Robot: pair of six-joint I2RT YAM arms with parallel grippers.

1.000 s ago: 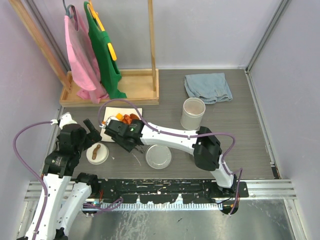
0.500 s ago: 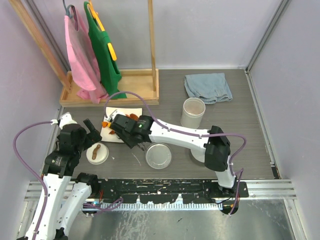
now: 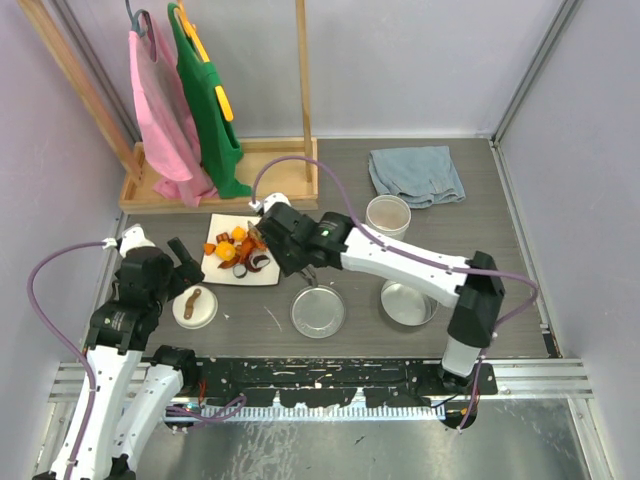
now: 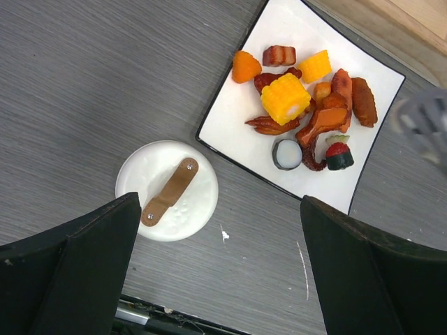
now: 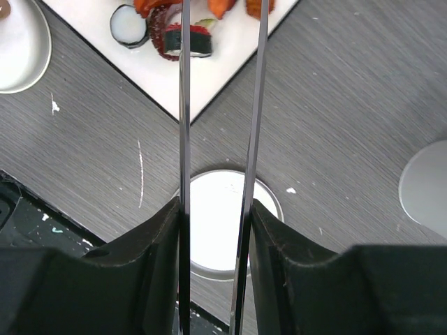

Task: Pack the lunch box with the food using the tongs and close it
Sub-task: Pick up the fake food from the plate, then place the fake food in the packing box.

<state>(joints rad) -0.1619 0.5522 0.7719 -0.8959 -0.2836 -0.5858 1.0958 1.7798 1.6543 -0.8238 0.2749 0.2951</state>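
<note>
The tongs [image 5: 184,105] are clamped from both sides between the fingers of the right gripper [image 5: 215,209], which is closed on them. Their two thin arms are seen parted, with a narrow gap between them. The tips are cut off by the top edge of the right wrist view, so whether a piece is pinched there cannot be told. In the top view the tongs partly show, sticking out from under the right gripper.

Below the tongs, at the lower centre of the right wrist view, the steel lid [image 5: 269,195] is seen partly covered by the fingers. The white plate [image 5: 140,70] with the food [image 5: 195,43] is cropped at the upper left, and the white tub [image 5: 426,181] is cut by the right edge.

The top view shows the white tub [image 3: 387,226], standing open behind the tin, slightly to its left.

Only the left wrist view shows all the food heaped on the plate. The white lid [image 4: 167,190] with its brown handle lies just beside the plate's lower left edge. A blurred grey shape at the right edge cannot be identified. The left gripper [image 4: 221,216] is spread wide and holds nothing.
</note>
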